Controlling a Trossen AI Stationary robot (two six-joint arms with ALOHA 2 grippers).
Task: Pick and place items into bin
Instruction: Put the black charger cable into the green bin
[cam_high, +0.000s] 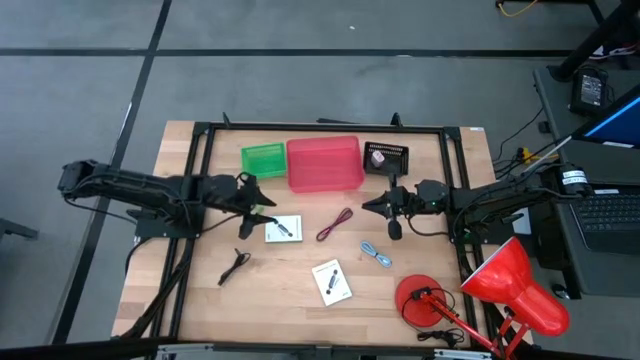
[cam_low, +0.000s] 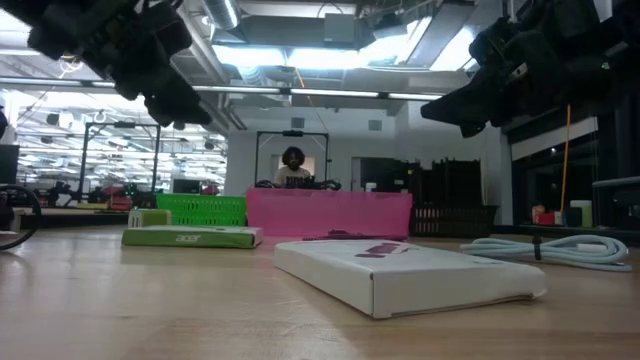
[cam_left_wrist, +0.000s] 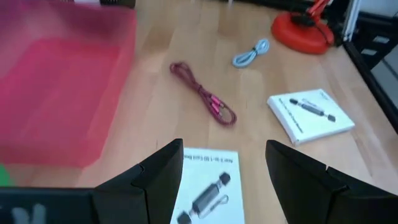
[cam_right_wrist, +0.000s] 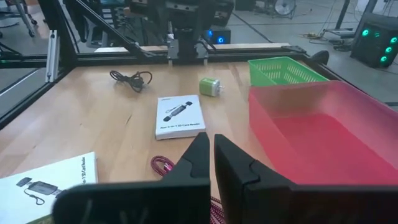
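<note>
**Two grippers over scattered items, bins at the back**

While both arms reach inward over the table (cam_high: 300, 300), nothing is held. The left gripper (cam_high: 262, 213) hangs just beside a white boxed card (cam_high: 284, 229), its jaws spread wide; in the left wrist view that card (cam_left_wrist: 208, 186) lies between the two fingers (cam_left_wrist: 155, 177). The right gripper (cam_high: 375, 207) sits in front of the black basket (cam_high: 387, 158), its jaws nearly closed and empty.

At the table's rear stand a green bin (cam_high: 263, 158) and a pink bin (cam_high: 324, 163), side by side. A red desk lamp (cam_high: 500, 290) crowds the near right corner.

The red cord (cam_high: 334, 225) lies on a diagonal between the grippers, its long axis running from near left to far right. The blue cord (cam_high: 376, 254) slants the other way, near the lamp's base. A second white card (cam_high: 332, 281) lies tilted near the front, and a dark cord (cam_high: 235, 265) rests at front left.

The right wrist view shows a small green piece (cam_right_wrist: 210, 86) beyond the first card. The low view shows a person (cam_low: 292, 168) behind the bins.
</note>
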